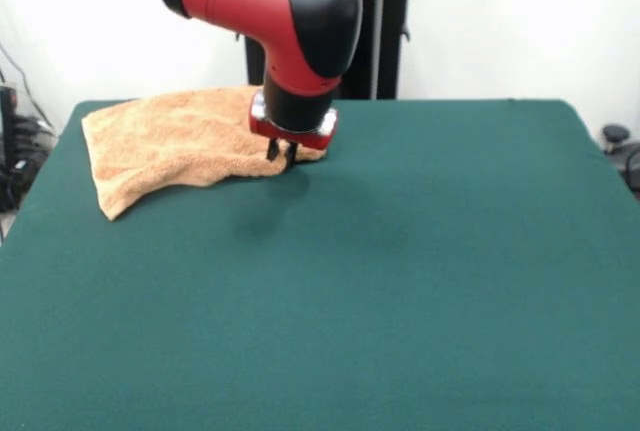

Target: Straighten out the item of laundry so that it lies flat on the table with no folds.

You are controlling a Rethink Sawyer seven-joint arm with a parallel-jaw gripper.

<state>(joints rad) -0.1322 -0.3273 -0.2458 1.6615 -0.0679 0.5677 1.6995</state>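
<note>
Orange-tan towel (pixel 170 146) lies rumpled under the end effector (pixel 282 154).

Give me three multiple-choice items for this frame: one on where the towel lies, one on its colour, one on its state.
1. Where on the table does the towel lie?
A. At the far left part, near the back edge
B. At the near right corner
C. In the middle of the near edge

2. What colour is the towel?
A. Dark blue
B. Light orange-tan
C. White

3. How does the towel lie?
A. Spread fully flat and square
B. Rumpled, with folds and an uneven outline
C. Rolled into a tight tube

Answers:
1. A: the towel sits in the picture's upper left, close to the table's far edge.
2. B: it shows orange-tan against the dark green cloth.
3. B: its edges run crooked and a fold shows along its near side, where the gripper stands over its right end.
</note>
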